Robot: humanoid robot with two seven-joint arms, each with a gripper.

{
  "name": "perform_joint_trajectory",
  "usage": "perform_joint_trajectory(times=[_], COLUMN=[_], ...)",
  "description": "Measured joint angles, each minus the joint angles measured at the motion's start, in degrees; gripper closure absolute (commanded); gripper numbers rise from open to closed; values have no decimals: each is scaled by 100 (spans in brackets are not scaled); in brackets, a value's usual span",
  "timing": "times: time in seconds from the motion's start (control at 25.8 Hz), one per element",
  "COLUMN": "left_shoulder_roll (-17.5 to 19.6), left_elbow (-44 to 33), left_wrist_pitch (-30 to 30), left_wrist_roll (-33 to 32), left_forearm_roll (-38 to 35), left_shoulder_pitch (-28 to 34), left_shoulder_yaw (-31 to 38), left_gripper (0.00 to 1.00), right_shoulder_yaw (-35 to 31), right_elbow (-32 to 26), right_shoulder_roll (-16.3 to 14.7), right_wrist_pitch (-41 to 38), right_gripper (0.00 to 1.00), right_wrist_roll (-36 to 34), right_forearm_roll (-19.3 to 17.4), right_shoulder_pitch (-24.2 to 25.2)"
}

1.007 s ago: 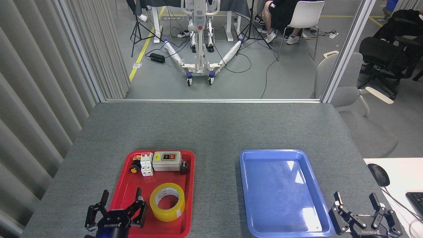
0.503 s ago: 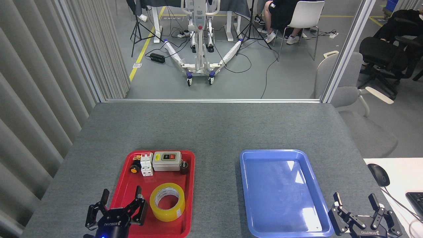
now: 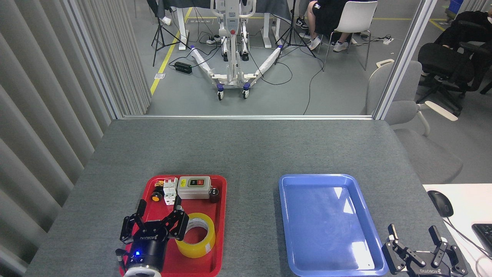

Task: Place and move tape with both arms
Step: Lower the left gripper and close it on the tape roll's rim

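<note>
Left claw [image 3: 158,213] is over the red tray [image 3: 220,246] with its fingers spread apart, sitting just beside the tape [image 3: 195,249] on the roll's left side. One finger overlaps the roll's upper left edge from this angle, but nothing is clamped on it as far as I can see. Tape is lying flat in the near half of the red tray, hole facing up.

Right claw [image 3: 413,235] is down at the bottom right corner of the desk [image 3: 246,150], fingers apart too, holding nothing, just off the near right corner of the blue tray [image 3: 286,215].

So progress-wise: basically at the start. The roll hasn't been picked up, the blue tray has nothing in it, and I'd guess the grab, some kind of hand-over or set-down, and the move are all left to do.

Only the one head view, so a few things are fuzzy:
- can't tell how high the left claw is above the tray, or if that finger is touching the roll
- both arms are cut off by the bottom edge
- the small parts at the back of the red tray (grey switch box [image 3: 194,187], white breaker [image 3: 170,191], orange-yellow button [image 3: 155,197]) are too small to read
</note>
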Motion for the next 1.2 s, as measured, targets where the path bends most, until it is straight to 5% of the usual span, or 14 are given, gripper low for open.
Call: perform_joint_trajectory(times=[0.19, 0.5, 0.93, 1.2], left_shoulder_roll=[-58, -77, -65, -40], left_elbow=[659, 995, 720, 697], left_wrist_pitch=[245, 257, 256, 197], left_wrist_roll=[-75, -776, -4309, -4938], left_forearm_roll=[-1185, -1296, -1215, -1192], left_shoulder_pitch=[-451, -818, -935, -987], left_shoulder_yaw=[27, 74, 95, 90], left_gripper=[0, 0, 0, 0], right_shoulder_yaw=[6, 10, 86, 97], right_elbow=[1, 1, 1, 3], right_shoulder_roll=[0, 0, 90, 118], right_wrist_pitch=[0, 0, -9, -12], right_gripper=[1, 1, 1, 1], right_wrist_roll=[-4, -22, 3, 3], right_forearm_roll=[0, 8, 187, 217], right_shoulder_pitch=[1, 6, 10, 4])
